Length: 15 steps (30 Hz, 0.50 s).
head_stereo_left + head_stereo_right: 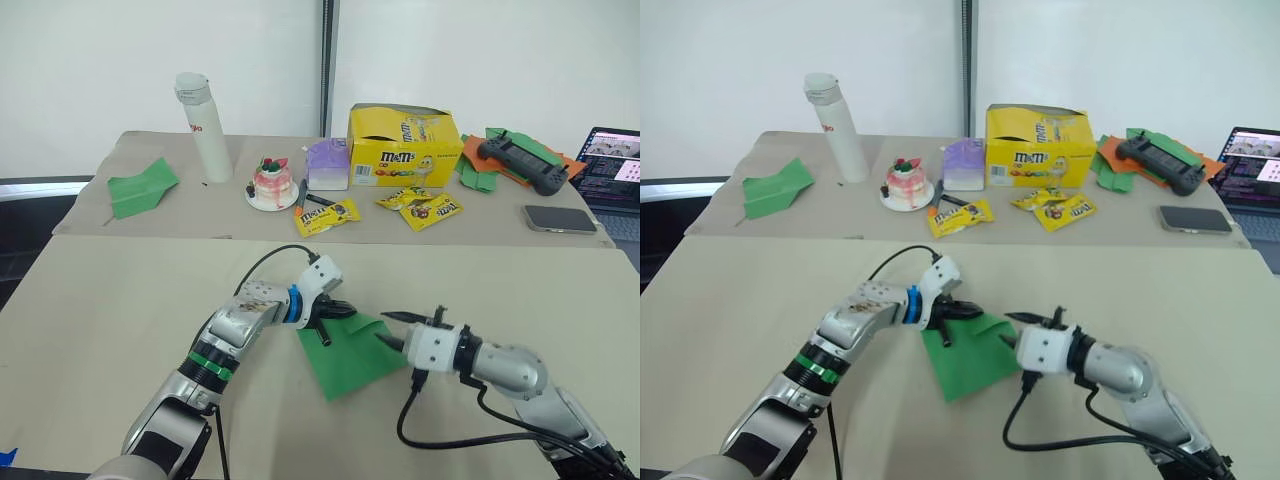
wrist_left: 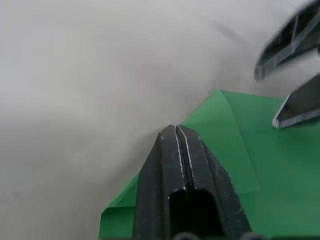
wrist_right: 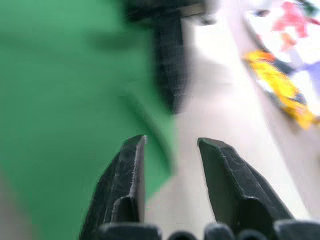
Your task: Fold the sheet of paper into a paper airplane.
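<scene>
1. White walls are backing a tan bench (image 1: 120, 300), which is carrying a row of clutter along its far side.
2. At the near middle, the sheet (image 1: 350, 352) is lying on the bench, bright green, with one corner folded over.
3. On the sheet's left edge, the left claw (image 1: 327, 318) is pressing down; in the left wrist view its fingers (image 2: 182, 190) are squeezed together with no gap, and whether paper is caught between them is unclear.
4. Over the sheet's right edge, the right claw (image 1: 392, 330) is hovering with its fingers (image 3: 125, 185) apart, gripping nothing.
5. Far back on the left, a second green plane (image 1: 141, 186) is resting near a white bottle (image 1: 203, 126).
6. Beside the bottle, a small cake (image 1: 271, 182) is sitting on a plate, with a purple carton (image 1: 328, 164) just to its right.
7. Behind the sheet, a yellow box (image 1: 404, 146) is standing with candy packets (image 1: 430, 208) scattered in front of it.
8. Further right, a black controller (image 1: 521, 162) is lying on a heap of green and orange paper, with a phone (image 1: 559, 218) near it and a laptop (image 1: 612, 165) at the edge.
</scene>
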Each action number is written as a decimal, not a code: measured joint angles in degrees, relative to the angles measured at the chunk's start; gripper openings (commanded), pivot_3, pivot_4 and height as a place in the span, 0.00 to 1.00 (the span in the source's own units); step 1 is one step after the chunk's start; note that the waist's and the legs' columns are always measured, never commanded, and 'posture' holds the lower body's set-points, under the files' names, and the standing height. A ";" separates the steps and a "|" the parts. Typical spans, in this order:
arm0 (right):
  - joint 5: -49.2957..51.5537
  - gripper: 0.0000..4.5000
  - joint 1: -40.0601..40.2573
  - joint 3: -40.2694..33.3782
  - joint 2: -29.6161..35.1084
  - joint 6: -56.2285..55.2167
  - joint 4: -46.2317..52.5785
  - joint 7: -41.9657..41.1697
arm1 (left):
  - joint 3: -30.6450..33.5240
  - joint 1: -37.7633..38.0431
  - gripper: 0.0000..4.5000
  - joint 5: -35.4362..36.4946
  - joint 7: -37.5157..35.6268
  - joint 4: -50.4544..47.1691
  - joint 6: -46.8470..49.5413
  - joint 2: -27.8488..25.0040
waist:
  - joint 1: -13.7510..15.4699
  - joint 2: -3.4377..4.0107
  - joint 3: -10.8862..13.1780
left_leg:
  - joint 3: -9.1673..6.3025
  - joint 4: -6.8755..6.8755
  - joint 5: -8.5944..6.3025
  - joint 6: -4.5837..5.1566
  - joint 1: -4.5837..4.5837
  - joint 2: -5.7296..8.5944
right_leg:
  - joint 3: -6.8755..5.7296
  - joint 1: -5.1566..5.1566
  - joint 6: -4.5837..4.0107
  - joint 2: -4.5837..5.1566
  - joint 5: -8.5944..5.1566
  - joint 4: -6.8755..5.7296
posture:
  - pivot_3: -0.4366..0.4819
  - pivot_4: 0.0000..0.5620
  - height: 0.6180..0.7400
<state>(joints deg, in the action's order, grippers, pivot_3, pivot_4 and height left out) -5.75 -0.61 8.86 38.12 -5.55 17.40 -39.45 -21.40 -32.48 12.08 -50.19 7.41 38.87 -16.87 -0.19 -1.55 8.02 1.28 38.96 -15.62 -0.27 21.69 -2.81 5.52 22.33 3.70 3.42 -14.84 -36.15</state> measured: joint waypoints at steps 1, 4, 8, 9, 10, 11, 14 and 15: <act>0.72 0.09 -0.67 -0.35 -0.89 1.24 -0.01 0.04 | -0.01 0.07 0.00 0.00 -0.01 -0.10 0.00 0.00 | -0.01 0.00 0.00 | -0.01 0.00 0.00 0.00 0.01 0.00 | 0.00 0.00 0.00 0.00 0.00 0.00 | 0.48 0.27 1.00; 1.43 0.00 -2.37 -0.08 -3.92 5.65 -0.63 0.81 | 0.00 0.13 0.00 -0.01 -0.03 -0.33 0.00 -0.01 | 0.00 0.00 0.00 | -0.04 -0.01 0.00 0.00 0.03 0.00 | -0.01 0.02 0.00 -0.01 0.00 0.02 | 0.48 0.27 1.00; 1.18 0.00 -3.27 1.16 -6.11 8.50 -3.03 1.46 | -0.03 0.12 0.00 -0.01 -0.14 -0.43 0.02 -0.07 | 0.06 0.00 0.00 | -0.04 -0.01 0.00 0.00 0.07 0.00 | -0.02 0.04 0.01 -0.01 0.00 0.04 | 0.48 0.27 1.00; 0.99 0.00 -3.37 1.35 -6.52 9.22 -3.31 1.59 | 0.00 0.13 0.00 -0.01 -0.17 -0.44 0.03 -0.16 | 0.04 0.00 0.00 | -0.04 -0.01 0.00 0.00 0.07 0.00 | -0.01 0.03 0.01 -0.01 0.00 0.04 | 0.48 0.27 1.00; 0.84 0.00 -3.57 1.52 -7.40 10.32 -3.70 2.01 | 0.14 0.15 0.00 0.04 -0.21 -0.46 0.12 -0.27 | 0.00 0.00 0.00 | -0.04 -0.01 0.00 0.00 0.06 0.00 | -0.02 0.03 0.01 -0.01 0.00 0.04 | 0.48 0.27 1.00; 0.83 0.00 -3.68 1.84 -8.10 11.41 -4.10 2.21 | 0.26 0.15 0.00 0.08 -0.25 -0.47 0.22 -0.30 | -0.02 0.00 0.00 | -0.04 -0.01 0.00 0.00 0.06 0.00 | -0.02 0.04 0.00 -0.01 0.00 0.03 | 0.48 0.27 1.00; 0.56 0.00 -3.26 3.44 -9.11 13.38 -5.04 2.28 | 0.94 0.18 0.00 0.72 -0.53 -0.46 0.84 -0.44 | -0.20 0.01 0.00 | -0.05 -0.01 0.00 0.00 0.07 0.00 | -0.02 0.06 0.01 -0.01 -0.01 0.02 | 0.48 0.27 1.00; 0.56 0.00 -3.23 3.50 -9.11 13.45 -4.94 2.24 | 1.07 0.17 0.00 0.81 -0.63 -0.46 0.96 -0.62 | -0.27 0.00 0.00 | -0.05 -0.01 0.00 0.00 0.07 0.00 | -0.02 0.05 0.01 -0.01 -0.01 0.03 | 0.48 0.27 1.00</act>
<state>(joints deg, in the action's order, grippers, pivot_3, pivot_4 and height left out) -5.19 -3.84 12.36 29.00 7.91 12.46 -37.21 -20.34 -32.31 12.89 -50.82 6.95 39.83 -17.49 -0.46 -1.55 8.02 1.23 38.95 -15.62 -0.27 21.76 -2.80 5.50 22.37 3.70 3.41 -14.85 -36.12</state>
